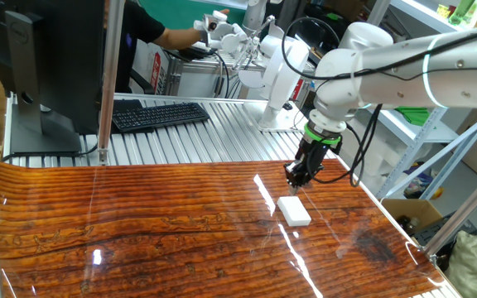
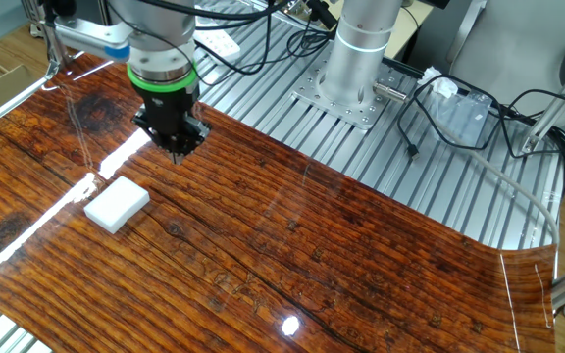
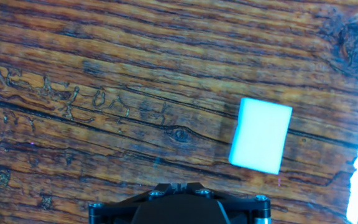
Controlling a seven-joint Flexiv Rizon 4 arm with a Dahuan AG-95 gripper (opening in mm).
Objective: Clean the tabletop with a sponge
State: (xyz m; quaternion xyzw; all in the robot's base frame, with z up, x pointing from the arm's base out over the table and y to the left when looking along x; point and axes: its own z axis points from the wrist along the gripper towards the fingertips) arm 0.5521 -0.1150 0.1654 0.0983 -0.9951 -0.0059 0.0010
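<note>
The white sponge [image 1: 294,210] lies flat on the glossy reddish-brown tabletop [image 1: 139,223], near its right end. It also shows in the other fixed view [image 2: 117,205] and in the hand view [image 3: 261,135], right of centre. My gripper [image 1: 298,177] hangs well above the tabletop [image 2: 312,245], just beyond the sponge and apart from it. In the other fixed view the gripper [image 2: 177,149] tapers to a point, its fingers together and holding nothing. In the hand view the gripper [image 3: 179,185] shows only at the bottom edge, over the wood [image 3: 104,62].
A ribbed silver metal surface [image 1: 205,136] lies behind the tabletop, with a black keyboard [image 1: 160,114] and a monitor [image 1: 48,58] on it. The arm's base [image 2: 346,88] and loose cables [image 2: 459,108] sit on the metal. A person [image 1: 151,29] works at the back.
</note>
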